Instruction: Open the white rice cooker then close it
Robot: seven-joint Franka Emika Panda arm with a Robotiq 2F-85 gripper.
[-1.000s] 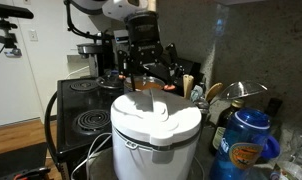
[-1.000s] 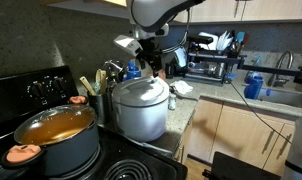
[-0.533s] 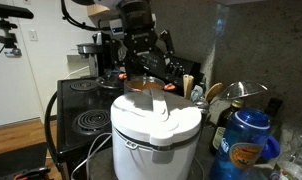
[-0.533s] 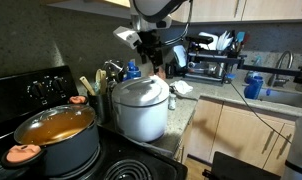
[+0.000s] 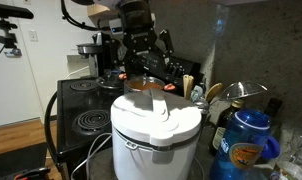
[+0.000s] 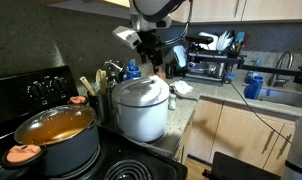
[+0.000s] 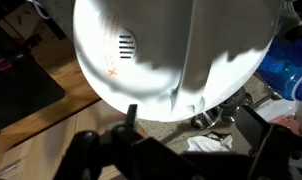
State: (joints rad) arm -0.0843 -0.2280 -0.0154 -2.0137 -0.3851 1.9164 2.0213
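Seemingly nothing is left: the cooker (image 5: pixel 156 128) is seen with lid down (latch unclear), and the end effector (image 5: pixel 149 62) is held open, empty, above it.

The white rice cooker (image 5: pixel 156 137) is sitting upright on the counter. Its domed lid (image 6: pixel 141 92) is resting shut.

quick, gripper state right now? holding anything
Gripper: open, holding nothing, above the closed rice cooker with a gap between them.
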